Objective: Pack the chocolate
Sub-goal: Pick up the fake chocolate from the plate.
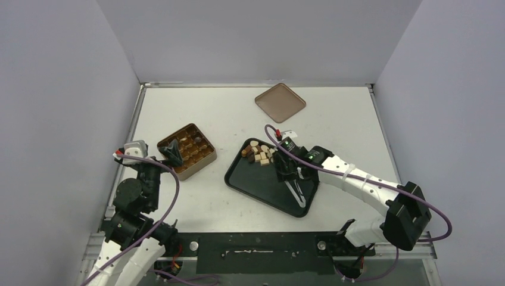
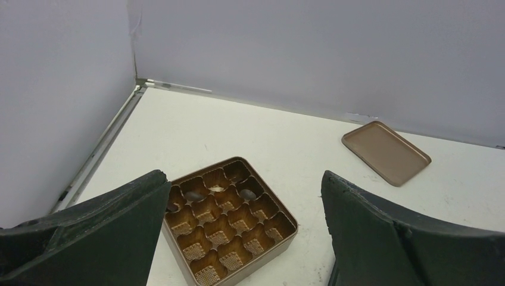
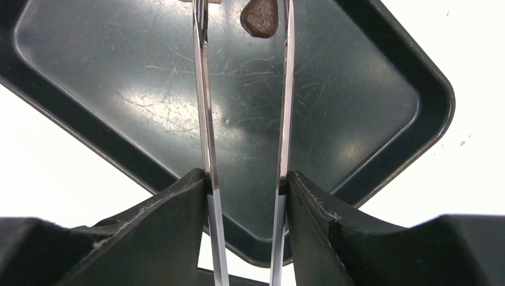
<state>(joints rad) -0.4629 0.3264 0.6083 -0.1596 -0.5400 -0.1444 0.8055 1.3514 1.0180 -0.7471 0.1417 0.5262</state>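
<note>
The chocolate [image 1: 260,153], a heap of dark brown and cream-white pieces, lies at the far end of the black tray [image 1: 262,187]. The gold-brown tin [image 1: 189,152] holds a few pieces in its far cells, such as a dark one [image 2: 192,195] and a cream one [image 2: 217,189]. My left gripper [image 1: 172,152] hangs open and empty over the tin's left side. My right gripper [image 3: 245,179] is shut on metal tongs [image 3: 205,107], over the tray in the top view [image 1: 290,171]. One dark piece [image 3: 260,16] lies on the tray between the tong arms near their tips.
The flat brown lid [image 1: 280,102] lies at the back of the table, also in the left wrist view [image 2: 386,152]. Grey walls close in three sides. The tin stands left of the tray with a narrow gap between them.
</note>
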